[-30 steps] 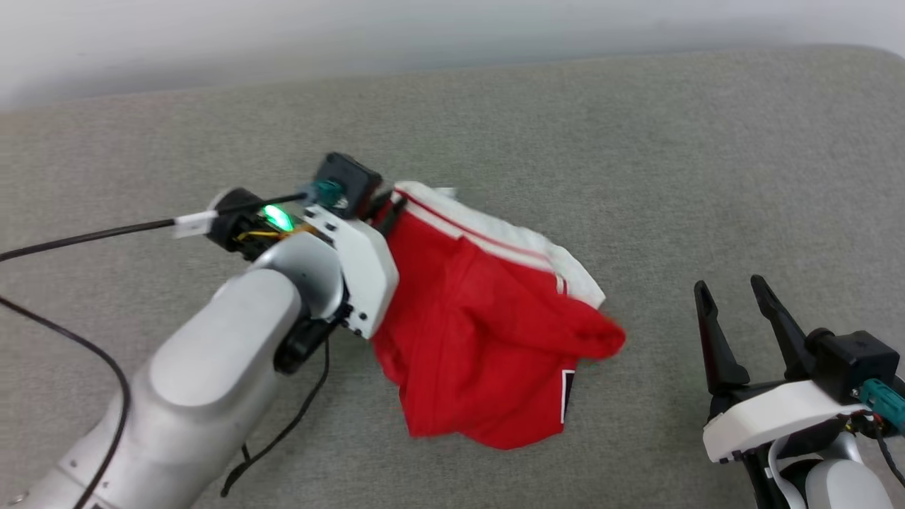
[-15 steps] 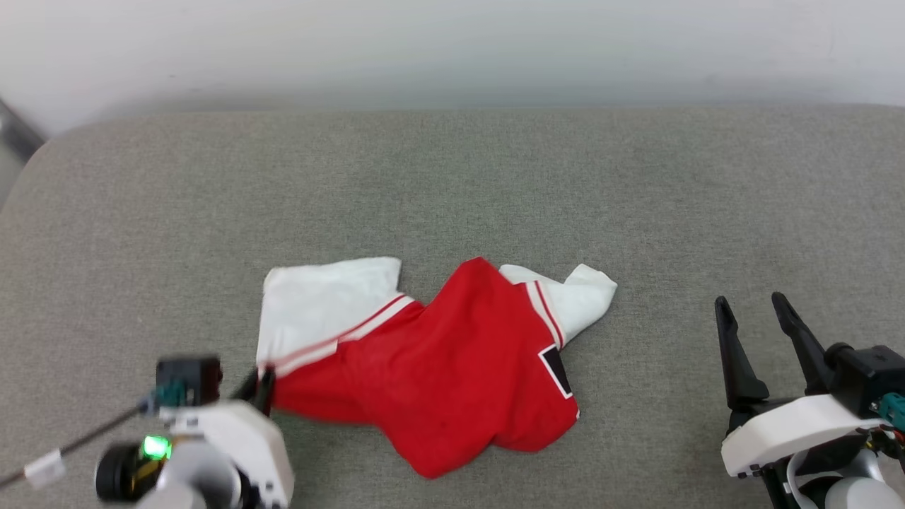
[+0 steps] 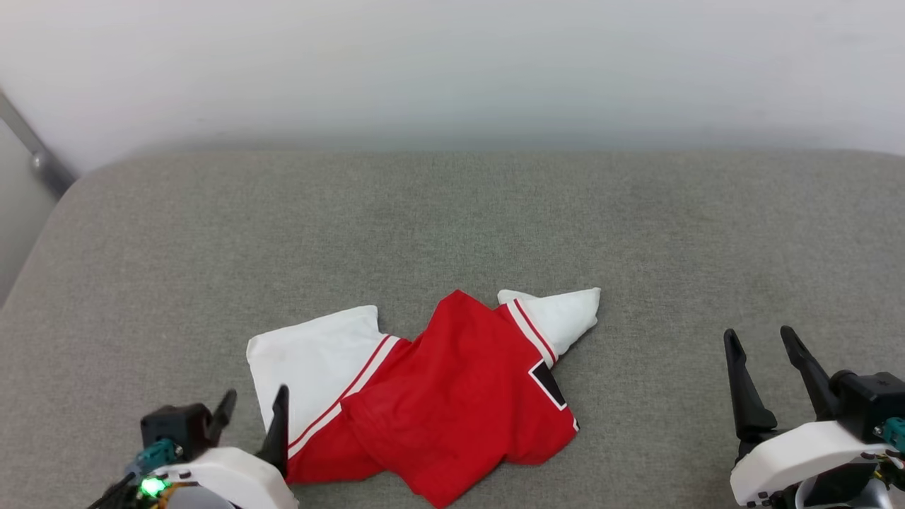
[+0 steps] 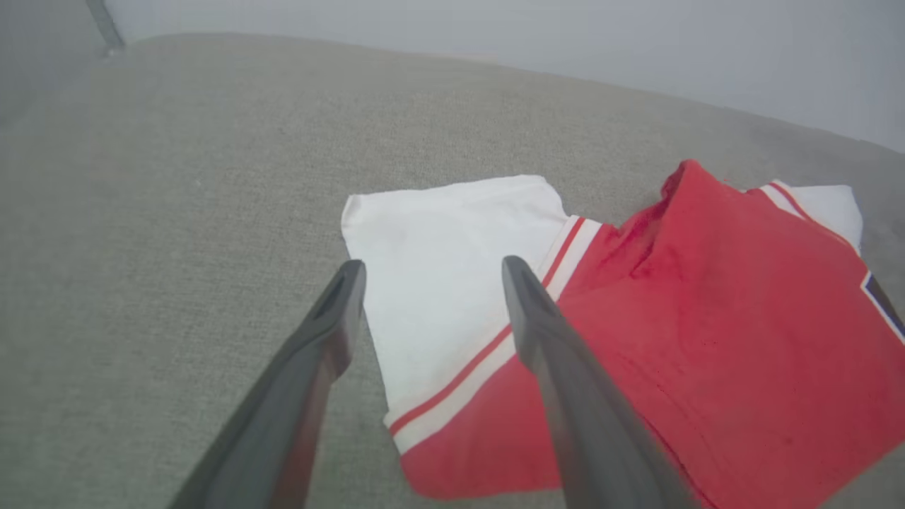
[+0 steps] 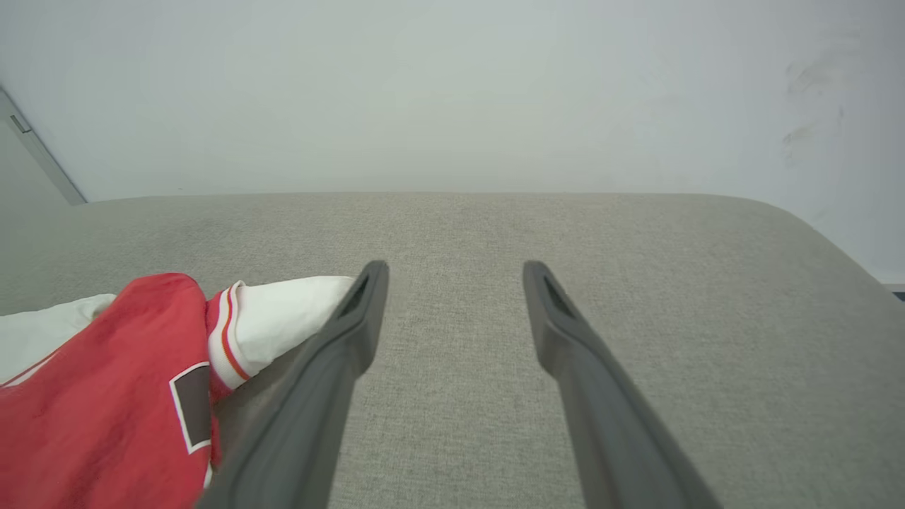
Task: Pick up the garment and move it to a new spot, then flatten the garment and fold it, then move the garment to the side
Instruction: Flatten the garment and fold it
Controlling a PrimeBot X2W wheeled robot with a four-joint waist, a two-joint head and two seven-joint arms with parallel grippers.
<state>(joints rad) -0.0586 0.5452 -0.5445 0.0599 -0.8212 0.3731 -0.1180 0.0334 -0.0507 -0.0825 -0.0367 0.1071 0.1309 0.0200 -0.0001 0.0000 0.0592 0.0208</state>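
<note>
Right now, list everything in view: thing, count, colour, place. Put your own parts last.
garment: one, red with white sleeves, striped trim and a black white-edged patch; lying rumpled on the near middle of the padded surface.
padded surface: one, grey fabric; spread across the scene under the garment.
wall: one, pale grey; behind the padded surface.
metal strip: one, grey; slanting at the far left edge.
left gripper: one, dark fingers, open and empty; lower left, at the garment's white sleeve.
right gripper: one, dark fingers, open and empty; lower right, apart from the garment.
</note>
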